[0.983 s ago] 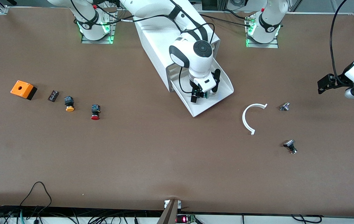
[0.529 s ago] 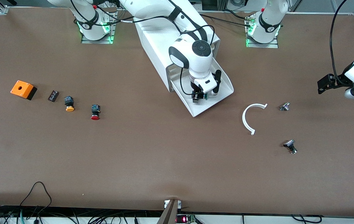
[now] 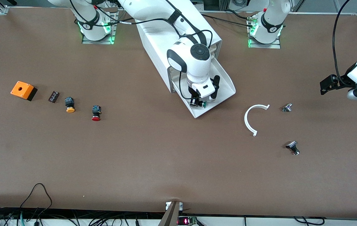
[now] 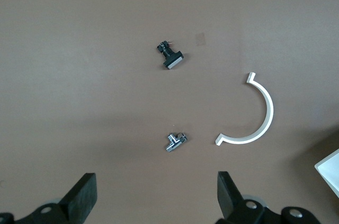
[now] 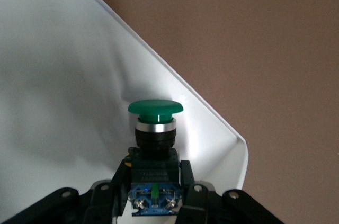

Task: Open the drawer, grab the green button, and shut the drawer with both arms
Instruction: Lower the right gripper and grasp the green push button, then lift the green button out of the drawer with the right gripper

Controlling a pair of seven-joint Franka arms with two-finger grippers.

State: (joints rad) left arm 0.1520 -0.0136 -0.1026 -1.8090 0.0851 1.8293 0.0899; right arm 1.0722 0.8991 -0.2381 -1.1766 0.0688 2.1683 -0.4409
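Now clamped by the right tool (image 3: 199, 103) on its black-blue body, button (image 5: 155, 128) inside the pulled-out drawer (image 3: 225, 84), green cap pointing toward the drawer's open corner; left tool (image 4: 153, 197) released, waiting well apart from the drawer.

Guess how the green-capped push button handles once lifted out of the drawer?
The green-capped push button with black-blue body looks rigid and probably light. The right tool clamps its square body, so slip seems unlikely. Set down, its round cap could let it roll.
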